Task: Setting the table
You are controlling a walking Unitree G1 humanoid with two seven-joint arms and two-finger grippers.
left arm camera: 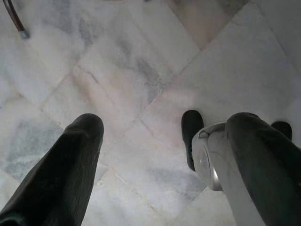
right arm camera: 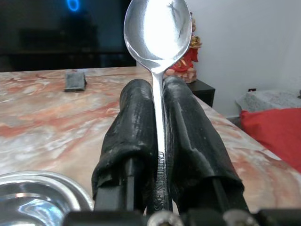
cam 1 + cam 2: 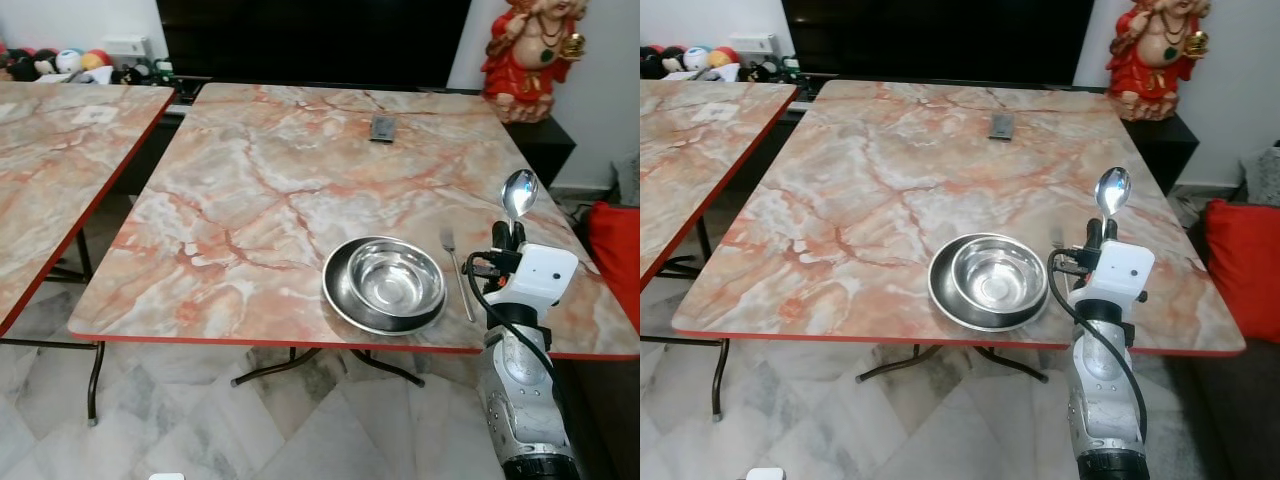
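A steel bowl (image 3: pixel 390 278) sits in a steel plate (image 3: pixel 340 292) near the front edge of the marble table (image 3: pixel 300 190). A fork (image 3: pixel 456 268) lies just right of the plate. My right gripper (image 3: pixel 508 235) is raised over the table's front right part, right of the fork, shut on a spoon (image 3: pixel 518 193) that stands upright with its bowl end up. In the right wrist view the spoon (image 2: pixel 157 33) is clamped by its handle between the two black fingers (image 2: pixel 131 136). My left gripper (image 1: pixel 164 141) hangs open above the floor.
A small dark remote (image 3: pixel 382 128) lies at the table's far side. A second marble table (image 3: pixel 60 150) stands to the left. A red statue (image 3: pixel 525 50) is at the back right, a red cushion (image 3: pixel 615 250) at the right. The floor is pale marble tile (image 1: pixel 117 70).
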